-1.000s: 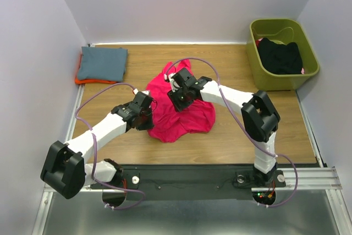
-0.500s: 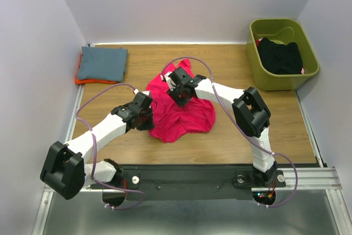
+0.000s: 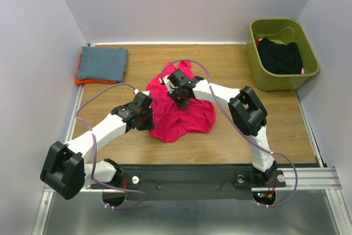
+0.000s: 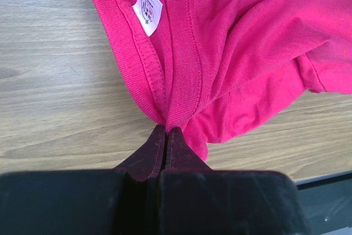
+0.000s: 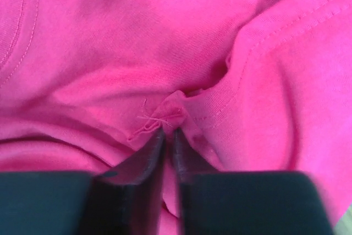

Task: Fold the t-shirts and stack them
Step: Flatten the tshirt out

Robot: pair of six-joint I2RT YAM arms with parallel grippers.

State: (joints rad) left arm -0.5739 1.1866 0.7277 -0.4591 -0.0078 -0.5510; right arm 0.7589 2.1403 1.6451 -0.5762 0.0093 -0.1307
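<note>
The pink t-shirt point(image 3: 187, 118) lies crumpled mid-table. The left gripper point(image 4: 166, 132) is clamped on its collar at the left edge. The right gripper point(image 5: 168, 134) pinches a fold near the middle of the shirt.

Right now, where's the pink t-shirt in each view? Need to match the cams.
Top external: pink t-shirt lies crumpled at mid-table.
Left wrist: it fills the upper right; the left gripper pinches its ribbed neckline.
Right wrist: it fills nearly the whole frame; the right gripper pinches a fold.
Shared landmark: the wooden table shows in the top and left wrist views; the right wrist view shows only a sliver of it at the lower right corner.
</note>
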